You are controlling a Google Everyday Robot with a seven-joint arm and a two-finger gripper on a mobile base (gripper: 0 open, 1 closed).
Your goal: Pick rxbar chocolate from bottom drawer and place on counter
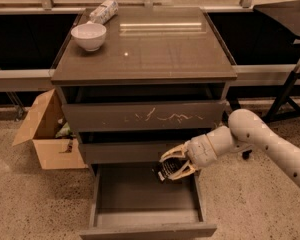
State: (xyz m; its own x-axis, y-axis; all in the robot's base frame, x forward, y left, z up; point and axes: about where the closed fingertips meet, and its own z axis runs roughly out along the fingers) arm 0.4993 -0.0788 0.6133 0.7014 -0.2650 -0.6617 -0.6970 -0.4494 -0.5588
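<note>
The bottom drawer (pixel 145 219) is pulled open, with a bare grey box interior. My gripper (pixel 171 166) is at the drawer's back right, just under the middle drawer front. Its pale fingers (pixel 176 151) are closed around the rxbar chocolate (pixel 163 174), a small black wrapper with pale lettering. The bar is held well above the drawer floor. The counter (pixel 160 44) is the glossy grey-brown top of the cabinet, well above the gripper.
A white bowl (pixel 88 36) and a whitish patterned packet (pixel 103 10) are at the counter's back left. The top drawer front (pixel 145 115) has white scratches. An open cardboard box (pixel 45 134) stands on the floor at left. A black stand (pixel 290 91) is at right.
</note>
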